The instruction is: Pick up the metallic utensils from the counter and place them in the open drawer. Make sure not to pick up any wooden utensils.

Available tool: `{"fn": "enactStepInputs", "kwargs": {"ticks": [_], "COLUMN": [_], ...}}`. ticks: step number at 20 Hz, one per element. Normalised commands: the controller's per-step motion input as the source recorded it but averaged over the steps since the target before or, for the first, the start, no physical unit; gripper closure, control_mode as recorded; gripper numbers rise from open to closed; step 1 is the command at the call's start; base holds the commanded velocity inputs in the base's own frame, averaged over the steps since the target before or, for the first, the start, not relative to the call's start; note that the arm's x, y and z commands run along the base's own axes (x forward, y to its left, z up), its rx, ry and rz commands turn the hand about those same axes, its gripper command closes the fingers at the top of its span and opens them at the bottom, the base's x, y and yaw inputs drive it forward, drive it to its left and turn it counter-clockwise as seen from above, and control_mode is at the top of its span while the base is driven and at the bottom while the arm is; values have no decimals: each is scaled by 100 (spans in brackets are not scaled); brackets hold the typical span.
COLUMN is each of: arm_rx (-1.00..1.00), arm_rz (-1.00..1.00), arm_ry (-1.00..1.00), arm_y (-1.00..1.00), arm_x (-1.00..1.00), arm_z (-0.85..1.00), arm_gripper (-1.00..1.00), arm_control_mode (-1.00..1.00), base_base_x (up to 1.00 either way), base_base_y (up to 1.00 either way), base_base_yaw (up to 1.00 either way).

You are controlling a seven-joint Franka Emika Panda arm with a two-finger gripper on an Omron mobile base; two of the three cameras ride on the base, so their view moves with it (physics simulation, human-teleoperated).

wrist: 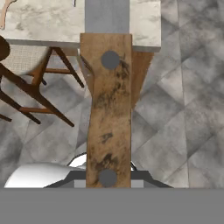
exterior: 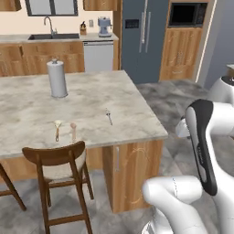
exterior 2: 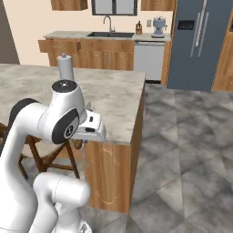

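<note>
In the hand view a knife (wrist: 109, 109) with a brown wooden riveted handle and a flat grey blade runs straight up the picture. My gripper (wrist: 107, 177) is shut on its handle end. It hangs over the grey tiled floor, just off the near corner of the marbled counter (exterior: 91, 98). A thin silver fork-like utensil (exterior: 109, 116) lies on the counter near that edge. Two other utensils (exterior: 57, 129) (exterior: 73, 130) lie side by side to its left. The open drawer is in the back counter, left of the sink.
A dark wooden chair (exterior: 55, 155) stands at the counter's front edge, left of the wooden cabinet (exterior: 132, 169). A grey paper towel roll (exterior: 57, 78) stands further back on the slab. Open tiled floor (exterior 2: 182, 150) lies to the right.
</note>
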Motion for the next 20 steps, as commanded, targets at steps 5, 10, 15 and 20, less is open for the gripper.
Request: {"fn": "enactStepInputs", "kwargs": {"ticks": [5,10,15,20], "arm_rx": [0,0,0,0], "arm_rz": [0,0,0,0], "arm_ry": [0,0,0,0], "arm_y": [0,0,0,0], "arm_x": [0,0,0,0], "arm_z": [0,0,0,0], "arm_gripper": [100,100,100,100], "arm_control_mode": [100,100,100,100], "base_base_x": [74,78,42,39], "base_base_y": [-95,-91,-95,-71], "base_base_yaw": [14,19,5,4]}}
